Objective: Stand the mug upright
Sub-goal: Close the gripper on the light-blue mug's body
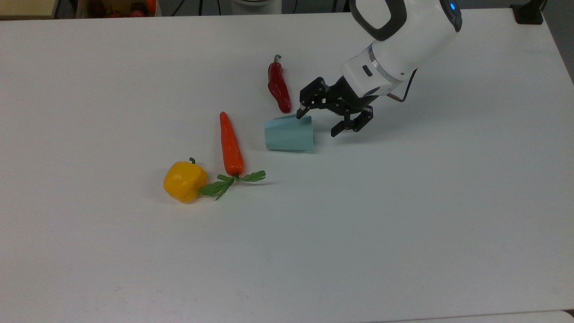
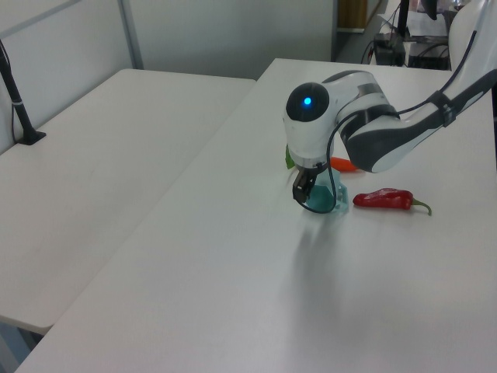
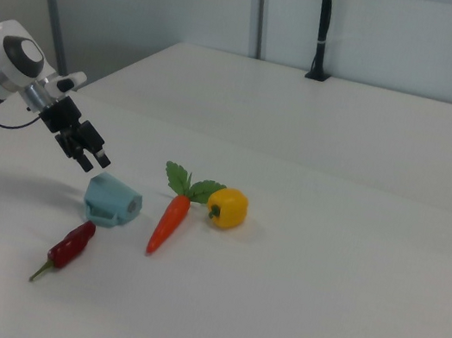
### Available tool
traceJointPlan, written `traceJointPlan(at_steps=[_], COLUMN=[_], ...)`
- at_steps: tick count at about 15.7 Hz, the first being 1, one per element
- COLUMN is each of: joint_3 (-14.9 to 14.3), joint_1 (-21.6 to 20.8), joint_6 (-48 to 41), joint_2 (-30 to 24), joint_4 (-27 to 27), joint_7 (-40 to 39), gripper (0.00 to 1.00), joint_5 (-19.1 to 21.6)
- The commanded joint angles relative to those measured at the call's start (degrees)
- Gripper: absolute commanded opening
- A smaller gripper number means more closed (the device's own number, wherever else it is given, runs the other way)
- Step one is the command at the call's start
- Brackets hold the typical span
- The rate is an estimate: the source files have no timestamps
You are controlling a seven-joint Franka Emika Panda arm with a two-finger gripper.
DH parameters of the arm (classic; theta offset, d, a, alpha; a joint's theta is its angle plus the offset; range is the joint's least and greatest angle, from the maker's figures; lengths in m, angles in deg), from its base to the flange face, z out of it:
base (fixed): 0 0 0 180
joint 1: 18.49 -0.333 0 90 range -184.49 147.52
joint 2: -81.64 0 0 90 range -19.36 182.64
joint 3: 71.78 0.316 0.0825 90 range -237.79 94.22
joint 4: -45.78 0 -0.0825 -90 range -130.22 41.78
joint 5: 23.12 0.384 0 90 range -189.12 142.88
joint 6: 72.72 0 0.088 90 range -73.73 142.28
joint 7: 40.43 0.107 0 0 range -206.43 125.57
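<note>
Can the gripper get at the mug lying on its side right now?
Probably yes. The gripper hangs open right at the mug's wide end, nothing between them; the red chilli lies just off to one side.

A white counter (image 1: pixel 403 224) carries four items. In the top view a pale blue mug (image 1: pixel 289 133) lies on its side. A red chili (image 1: pixel 278 86) lies just above it, an orange carrot (image 1: pixel 230 144) to its left, a yellow pepper (image 1: pixel 184 181) farther lower-left.
</note>
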Motion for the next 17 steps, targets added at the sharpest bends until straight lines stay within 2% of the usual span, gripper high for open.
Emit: traceJointPlan(at_steps=[1, 3, 6, 8, 10, 11, 15, 17], joint_3=[-0.02, -0.02, -0.02, -0.02, -0.02, -0.02, 0.07, 0.15], joint_1=[0.46, 1.16, 3.0, 3.62, 3.62, 3.62, 4.23, 4.85], joint_6=[0.13, -0.04, -0.48, -0.57, -1.36, -1.53, -2.76, -4.69], joint_2=[-0.33, -0.42, -0.51, -0.69, -0.77, -1.12, -4.54, -6.91], joint_4=[-4.3, -6.15, -6.95, -7.91, -8.18, -8.18, -7.92, -6.78], joint_7=[-0.32, -2.33, -6.29, -7.79, -7.8, -7.8, -9.1, -14.18], gripper=[1.0, 1.0, 0.85, 0.65, 0.19, 0.0, 0.0, 0.0], joint_5=[-2.75, -3.02, -3.11, -3.11, -3.11, -3.02, -1.1, 3.89])
